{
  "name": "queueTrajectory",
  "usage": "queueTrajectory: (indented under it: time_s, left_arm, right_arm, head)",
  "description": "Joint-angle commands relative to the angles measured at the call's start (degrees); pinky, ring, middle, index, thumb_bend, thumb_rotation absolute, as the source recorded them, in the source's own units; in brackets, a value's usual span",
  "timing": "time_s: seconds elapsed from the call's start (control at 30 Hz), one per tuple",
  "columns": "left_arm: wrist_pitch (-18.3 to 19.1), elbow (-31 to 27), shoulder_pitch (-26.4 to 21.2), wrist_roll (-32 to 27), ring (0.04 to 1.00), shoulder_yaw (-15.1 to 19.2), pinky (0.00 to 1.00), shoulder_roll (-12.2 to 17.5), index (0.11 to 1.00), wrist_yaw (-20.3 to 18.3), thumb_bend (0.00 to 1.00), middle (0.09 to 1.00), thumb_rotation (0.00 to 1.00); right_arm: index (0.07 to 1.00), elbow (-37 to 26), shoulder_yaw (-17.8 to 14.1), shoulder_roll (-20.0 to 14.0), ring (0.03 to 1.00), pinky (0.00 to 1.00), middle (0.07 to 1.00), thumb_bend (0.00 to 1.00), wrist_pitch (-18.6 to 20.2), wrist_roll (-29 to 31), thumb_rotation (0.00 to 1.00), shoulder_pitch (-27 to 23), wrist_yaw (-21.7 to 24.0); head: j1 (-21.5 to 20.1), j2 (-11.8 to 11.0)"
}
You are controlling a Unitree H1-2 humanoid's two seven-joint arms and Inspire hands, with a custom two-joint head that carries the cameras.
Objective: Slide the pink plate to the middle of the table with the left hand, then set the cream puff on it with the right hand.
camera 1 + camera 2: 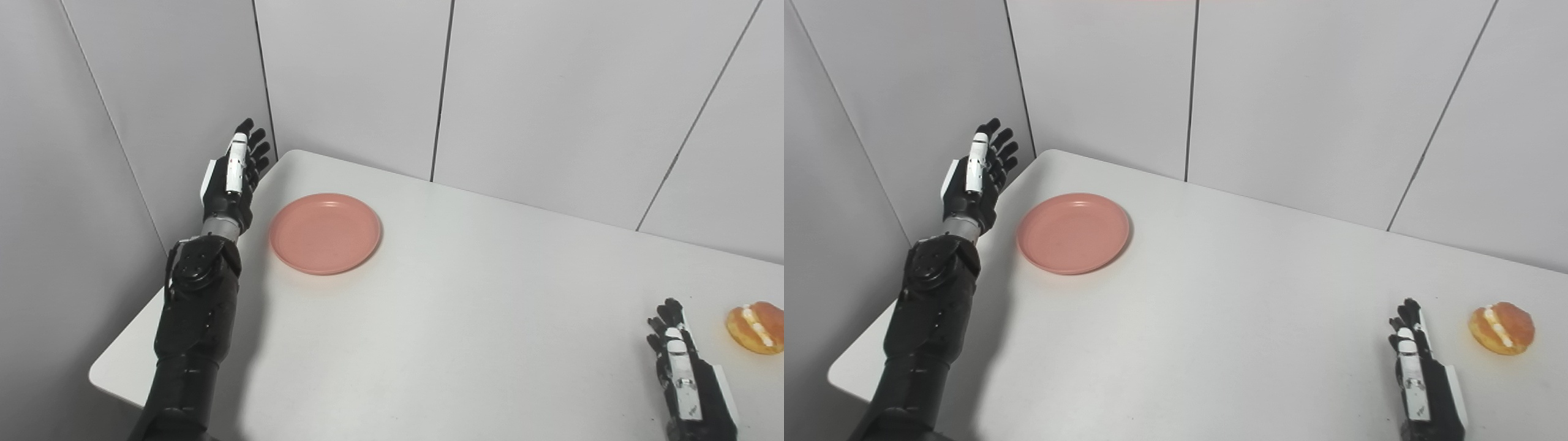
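Hovering left hand (233,174) spread empty beside pink plate (325,233); right hand (1421,376) open, idle.

My left hand (231,177) and right hand (686,367) are black with white panels. The plate (325,233) is plain salmon pink, the cream puff (1501,327) golden orange with a white cream stripe, the table (465,318) white.

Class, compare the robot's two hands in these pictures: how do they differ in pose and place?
The left hand is raised beside the pink plate, fingers pointing up; the right hand lies low over the table near the cream puff. Both are open and hold nothing.
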Motion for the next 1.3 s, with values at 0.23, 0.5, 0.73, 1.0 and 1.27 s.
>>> queueTrajectory:
  time_s: [0.23, 0.5, 0.73, 1.0, 1.27]
  left_arm:
    - [-2.28, 4.97, -2.97, -2.81, 0.952, 0.7, 0.9, 2.06, 0.934, -1.09, 0.37, 0.949, 1.0]
    - [-2.98, 9.55, -3.57, -3.24, 0.941, 1.17, 0.95, 2.69, 0.939, -0.82, 0.37, 0.944, 1.0]
    - [-5.41, 15.48, -4.41, -2.79, 0.927, 1.08, 0.95, 3.44, 0.94, -0.54, 0.36, 0.934, 1.0]
    - [-6.8, 20.33, -4.6, -5.0, 0.966, 0.97, 0.98, 2.81, 0.919, -3.12, 0.33, 0.956, 1.0]
    - [-7.59, 22.68, -4.1, -4.94, 0.963, -0.96, 0.98, 2.24, 0.962, -6.24, 0.33, 0.97, 1.0]
  right_arm:
    - [1.0, 2.57, 0.52, 1.33, 1.0, 1.0, 1.0, 0.09, -1.34, 0.33, 1.0, 3.72, -0.01]
    - [1.0, 2.7, 0.61, 1.14, 1.0, 1.0, 1.0, 0.09, -1.37, 0.15, 1.0, 3.72, 0.18]
    - [1.0, 2.71, 0.68, 0.88, 1.0, 1.0, 1.0, 0.09, -1.51, -0.27, 1.0, 3.76, 0.16]
    - [1.0, 2.96, 0.39, 1.16, 1.0, 1.0, 1.0, 0.1, -1.45, 0.29, 1.0, 3.64, 0.24]
    - [1.0, 2.64, 0.35, 1.24, 1.0, 1.0, 1.0, 0.11, -1.22, 0.83, 1.0, 3.67, 0.51]
  head:
    - [-0.04, 0.23]
    - [-0.03, 0.47]
    - [-0.1, 0.65]
    - [-0.3, 1.13]
    - [-0.7, 1.91]
